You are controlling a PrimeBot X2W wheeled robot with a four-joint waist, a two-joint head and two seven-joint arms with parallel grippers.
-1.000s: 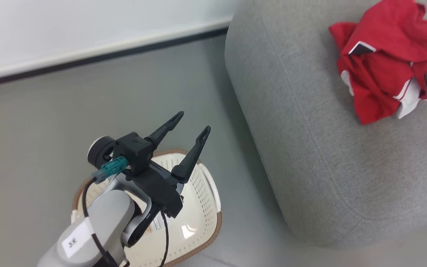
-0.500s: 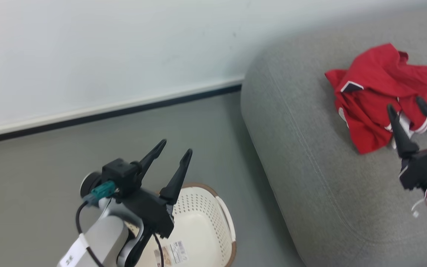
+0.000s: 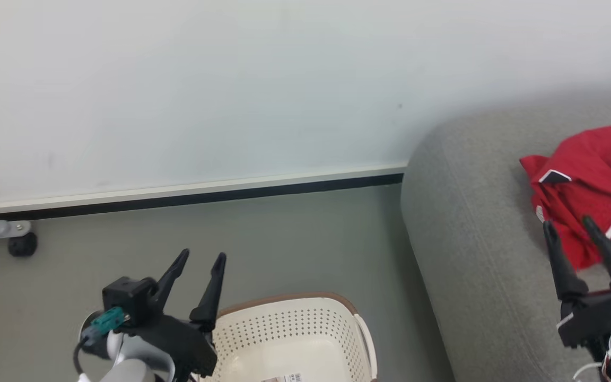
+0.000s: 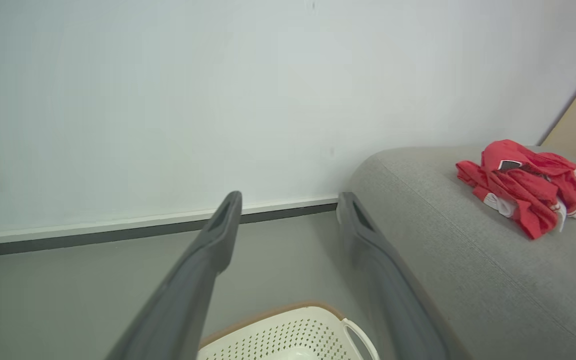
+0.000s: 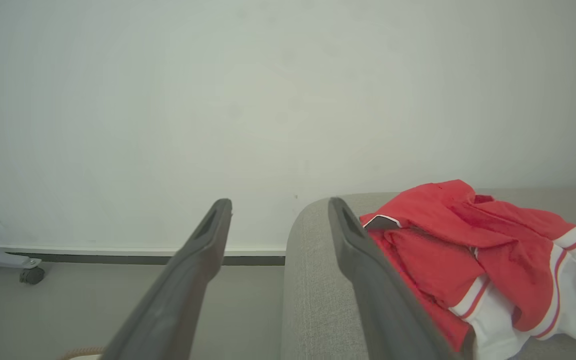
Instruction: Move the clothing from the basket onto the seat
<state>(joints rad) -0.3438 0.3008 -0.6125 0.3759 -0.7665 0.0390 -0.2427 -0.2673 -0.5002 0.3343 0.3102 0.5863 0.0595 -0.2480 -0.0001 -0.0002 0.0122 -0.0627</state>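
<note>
clothing [image 3: 586, 180]: a crumpled red heap with white panels and red-and-white striped trim. It lies on top of the seat, at the far right of the scene.
seat [image 3: 470, 249]: a large grey woven cushion with a rounded corner. It stands on the floor to the right of the basket, with a strip of floor between them.
basket [image 3: 292, 298]: cream plastic with rows of round holes, a brown rim and a side handle, near and centre-left. Its pale bottom is in sight.
sticker [image 3: 284, 378]: white, on the basket bottom and cut off by the near edge of the head view. Its print is too small to read.
left gripper [image 3: 202, 254]: both dark fingers are spread wide and grip nothing. It is just left of the basket, with floor showing between the fingers.
right gripper [image 3: 567, 223]: fingers are spread wide and hold nothing. It is at the near right, over the seat, with its tips at the near edge of the clothing. I cannot tell whether they touch it.
writing on clothing: a dark patch edged in white shows, with no readable text.
teal connector [image 3: 105, 321]: plugged in at the left gripper's base, with no marking I can read.
caster [image 3: 22, 244]: a black wheel on a grey leg, far left, by the wall [image 3: 231, 79].
</note>
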